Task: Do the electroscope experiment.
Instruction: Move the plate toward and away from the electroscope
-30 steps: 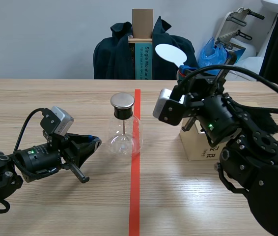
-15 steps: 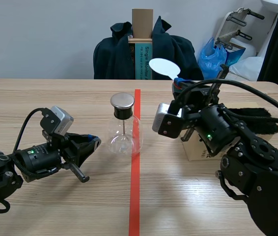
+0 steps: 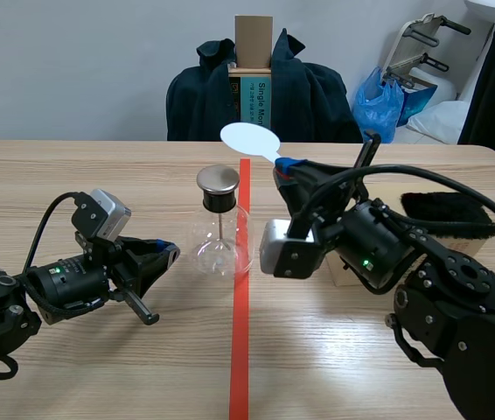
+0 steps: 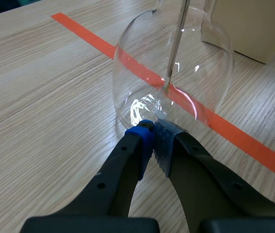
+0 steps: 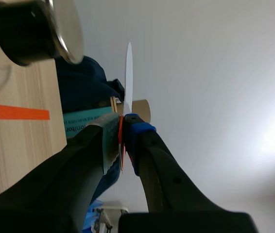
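One white disc (image 3: 249, 138) is clamped by the right gripper (image 3: 287, 166) just above one electroscope (image 3: 221, 232); the left gripper (image 3: 169, 252) is closed, empty, beside it.

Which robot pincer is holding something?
The right pincer: it pinches the white disc by its handle. The left pincer is shut on nothing by the glass flask.

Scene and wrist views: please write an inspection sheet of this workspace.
Surface: wooden table, orange-red tape line down its middle.
Job's things: glass electroscope upright at the line; white disc raised near its metal cap.
Clutter: beige box, black furry piece.
Grippers: left gripper shut, tips at the electroscope's base; right gripper shut on the white disc's handle.
Cables: black cables on both arms.
Surroundings: dark jacket on a chair, blue bag.
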Controlling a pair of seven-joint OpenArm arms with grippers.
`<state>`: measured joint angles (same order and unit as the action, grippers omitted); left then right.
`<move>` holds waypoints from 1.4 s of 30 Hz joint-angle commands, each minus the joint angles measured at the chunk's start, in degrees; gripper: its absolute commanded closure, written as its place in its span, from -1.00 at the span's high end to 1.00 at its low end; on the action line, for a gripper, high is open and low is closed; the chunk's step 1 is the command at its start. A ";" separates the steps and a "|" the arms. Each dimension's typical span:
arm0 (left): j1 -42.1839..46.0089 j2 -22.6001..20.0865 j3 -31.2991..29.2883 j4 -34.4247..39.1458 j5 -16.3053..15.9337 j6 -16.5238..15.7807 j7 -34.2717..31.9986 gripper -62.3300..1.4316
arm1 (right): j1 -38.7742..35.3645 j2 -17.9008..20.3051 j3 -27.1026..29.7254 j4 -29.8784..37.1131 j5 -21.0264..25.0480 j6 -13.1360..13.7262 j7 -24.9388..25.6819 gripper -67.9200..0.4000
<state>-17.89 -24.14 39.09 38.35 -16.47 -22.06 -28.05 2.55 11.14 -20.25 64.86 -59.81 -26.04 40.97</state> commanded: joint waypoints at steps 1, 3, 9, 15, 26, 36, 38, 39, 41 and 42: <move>-0.22 -0.15 -0.44 1.25 -0.39 0.09 -0.92 -0.86 | 0.24 0.63 0.31 0.63 0.55 -0.39 1.42 -0.96; -0.22 -0.15 -0.44 1.25 -0.39 0.09 -0.90 -0.86 | -0.17 0.61 0.31 0.63 0.35 -0.37 2.93 -0.96; -0.22 -0.15 -0.44 1.25 -0.39 0.09 -0.90 -0.86 | -0.68 0.61 0.31 0.63 -0.07 0.74 6.38 -0.96; -0.22 -0.15 -0.44 1.25 -0.39 0.09 -0.90 -0.86 | -0.68 0.61 0.31 0.63 -0.20 0.83 8.37 -0.96; -0.22 -0.17 -0.44 1.25 -0.42 0.09 -0.90 -0.86 | -0.66 0.59 0.31 0.63 -0.42 1.27 7.50 -0.96; -0.22 -0.17 -0.44 1.25 -0.42 0.09 -0.90 -0.86 | -0.66 0.59 0.31 0.63 -0.42 1.22 -5.40 -0.96; -0.22 -0.17 -0.44 1.25 -0.42 0.09 -0.90 -0.86 | -0.66 0.59 0.31 0.63 -0.42 1.22 -8.35 -0.96; -0.22 -0.17 -0.44 1.25 -0.42 0.09 -0.90 -0.86 | -0.66 0.59 0.31 0.63 -0.42 1.25 -9.68 -0.96; -0.22 -0.17 -0.44 1.25 -0.42 0.09 -0.90 -0.86 | -0.66 0.61 0.31 0.63 -0.42 1.25 -11.98 -0.96; -0.22 -0.17 -0.44 1.25 -0.42 0.09 -0.90 -0.86 | -0.66 0.61 0.31 0.63 -0.42 1.25 -13.05 -0.96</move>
<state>-17.78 -24.14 39.09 38.35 -16.47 -22.06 -28.08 1.21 11.14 -20.23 64.86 -60.62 -24.36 28.01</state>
